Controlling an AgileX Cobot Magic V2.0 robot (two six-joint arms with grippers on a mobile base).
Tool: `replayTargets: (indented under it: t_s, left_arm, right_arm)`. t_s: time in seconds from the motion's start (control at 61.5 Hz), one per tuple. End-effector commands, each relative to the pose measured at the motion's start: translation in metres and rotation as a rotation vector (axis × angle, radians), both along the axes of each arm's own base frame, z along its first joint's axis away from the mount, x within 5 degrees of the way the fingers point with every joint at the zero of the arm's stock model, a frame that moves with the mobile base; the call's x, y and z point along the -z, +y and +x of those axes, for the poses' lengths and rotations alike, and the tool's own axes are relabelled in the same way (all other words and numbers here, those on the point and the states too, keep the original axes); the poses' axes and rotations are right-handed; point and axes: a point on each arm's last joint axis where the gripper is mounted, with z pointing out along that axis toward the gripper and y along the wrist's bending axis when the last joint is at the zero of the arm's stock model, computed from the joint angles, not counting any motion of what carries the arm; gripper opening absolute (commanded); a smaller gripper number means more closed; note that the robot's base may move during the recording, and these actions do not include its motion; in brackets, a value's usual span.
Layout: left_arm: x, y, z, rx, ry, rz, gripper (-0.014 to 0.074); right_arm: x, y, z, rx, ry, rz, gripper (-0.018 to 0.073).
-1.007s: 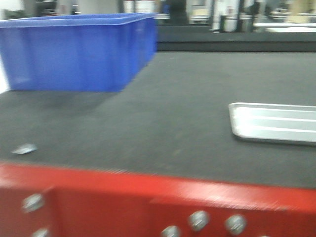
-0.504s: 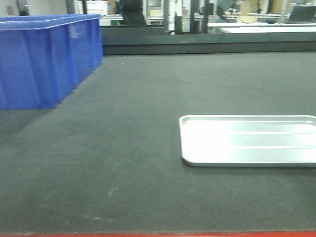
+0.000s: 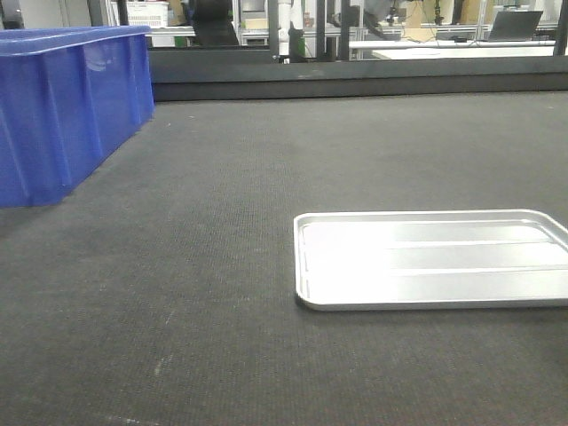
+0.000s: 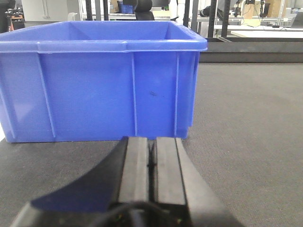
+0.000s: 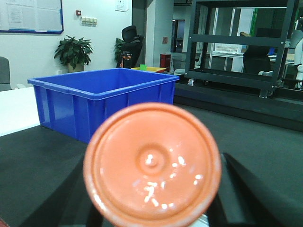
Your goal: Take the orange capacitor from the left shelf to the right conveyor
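Note:
In the right wrist view the orange capacitor (image 5: 152,165) fills the lower middle, seen end-on as a round orange disc with a small centre dimple. My right gripper (image 5: 152,189) is shut on it, with dark fingers (image 5: 239,182) showing on both sides. The dark charcoal conveyor belt (image 3: 266,177) spreads across the front view and lies under both grippers. My left gripper (image 4: 151,151) is shut and empty, its two grey pads pressed together just above the belt. The left shelf is out of view.
A blue plastic bin (image 3: 62,106) stands on the belt at the far left; it also shows close ahead of the left gripper (image 4: 94,80) and behind the capacitor (image 5: 104,99). A shallow silver tray (image 3: 435,257) lies on the belt at the right. A black belt wall runs along the far side.
The front view has swung and moved forward: the red front edge has dropped out of sight, the blue bin has slid left, and the silver tray has come further into view.

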Motion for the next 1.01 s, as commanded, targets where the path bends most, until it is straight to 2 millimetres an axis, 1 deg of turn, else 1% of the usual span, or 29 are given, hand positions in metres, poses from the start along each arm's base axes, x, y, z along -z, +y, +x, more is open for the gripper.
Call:
replayTargets:
  t_s: [0.0, 0.146, 0.276, 0.406, 0.617, 0.715, 0.78, 0.877, 0.991]
  left_arm:
    - [-0.01, 0.0, -0.002, 0.004, -0.094, -0.01, -0.0105]
    - [-0.01, 0.0, -0.002, 0.004, -0.094, -0.01, -0.0105]
    - [-0.01, 0.0, -0.002, 0.004, -0.094, -0.01, -0.0105]
    - [-0.01, 0.0, -0.002, 0.004, -0.094, -0.01, -0.0105]
    - [-0.01, 0.0, -0.002, 0.004, -0.094, -0.01, -0.0105]
    - [-0.01, 0.0, -0.002, 0.004, -0.094, -0.01, -0.0105]
    - [-0.01, 0.0, -0.002, 0.004, -0.094, -0.01, -0.0105]
    - [-0.01, 0.0, -0.002, 0.004, -0.094, -0.01, -0.0105]
    - [-0.01, 0.0, -0.002, 0.004, -0.094, -0.01, -0.0105]
  right_arm:
    - [-0.016, -0.005, -0.006, 0.012, -0.112, 0.061, 0.0057]
    - [-0.016, -0.005, -0.006, 0.01, -0.112, 0.067, 0.0057]
    - [-0.023, -0.006, -0.008, -0.001, -0.156, 0.144, 0.0057]
    - [-0.035, -0.01, -0.011, 0.012, -0.266, 0.229, 0.0057]
    - [-0.056, -0.022, -0.022, 0.041, -0.5, 0.403, 0.0057]
    - [-0.061, -0.025, -0.026, 0.049, -0.561, 0.448, 0.0057]
    - [-0.06, -0.024, -0.025, 0.047, -0.546, 0.438, 0.0057]
    - [-0.055, -0.018, -0.017, 0.04, -0.47, 0.381, 0.0057]
    - [-0.051, -0.005, 0.001, 0.037, -0.358, 0.302, 0.0057]
